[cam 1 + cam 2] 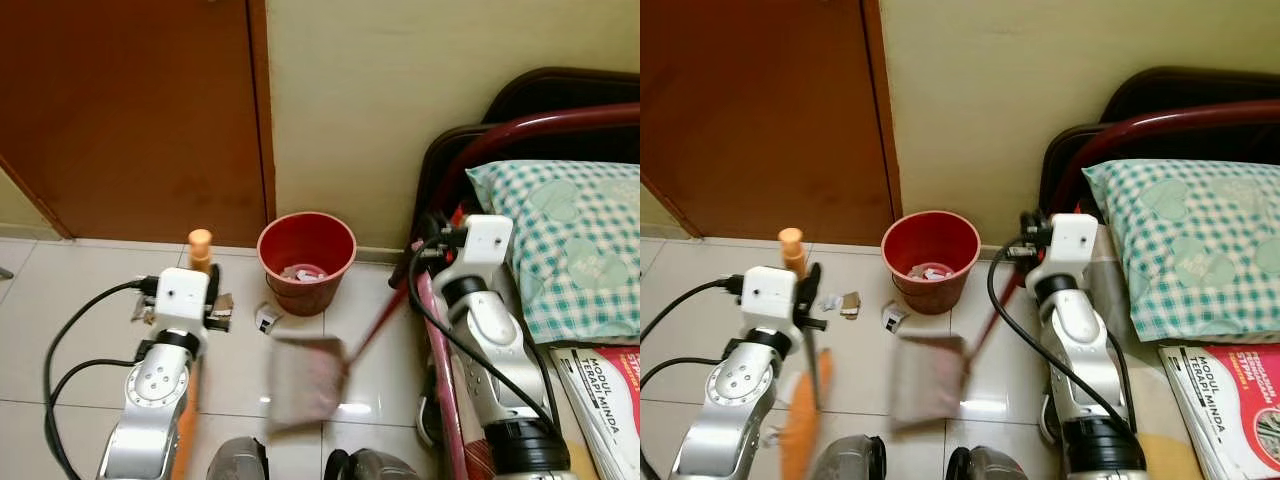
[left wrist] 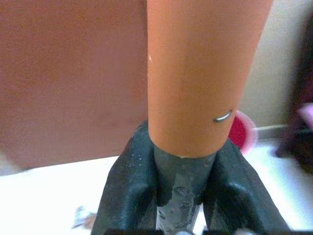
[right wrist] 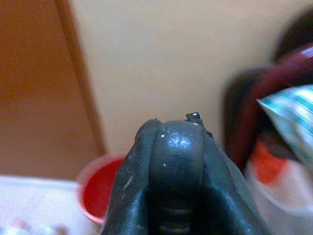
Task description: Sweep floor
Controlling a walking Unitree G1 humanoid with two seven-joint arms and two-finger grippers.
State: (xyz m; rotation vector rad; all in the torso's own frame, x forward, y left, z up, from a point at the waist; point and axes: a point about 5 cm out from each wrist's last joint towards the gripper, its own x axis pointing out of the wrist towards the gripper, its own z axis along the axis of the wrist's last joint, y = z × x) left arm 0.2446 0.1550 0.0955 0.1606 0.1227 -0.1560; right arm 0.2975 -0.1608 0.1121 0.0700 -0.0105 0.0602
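Left tool (image 2: 181,196) clamped on orange broom handle (image 1: 200,245), lower left. Right tool (image 1: 1025,235) clamped on dustpan (image 1: 928,380), lower centre, blurred. Paper scraps (image 1: 840,302) remain left of red bin (image 1: 306,260); sweeping judged unfinished.

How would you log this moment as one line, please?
left gripper: shut on orange broom handle | right gripper: shut on red dustpan handle | dustpan near red bin
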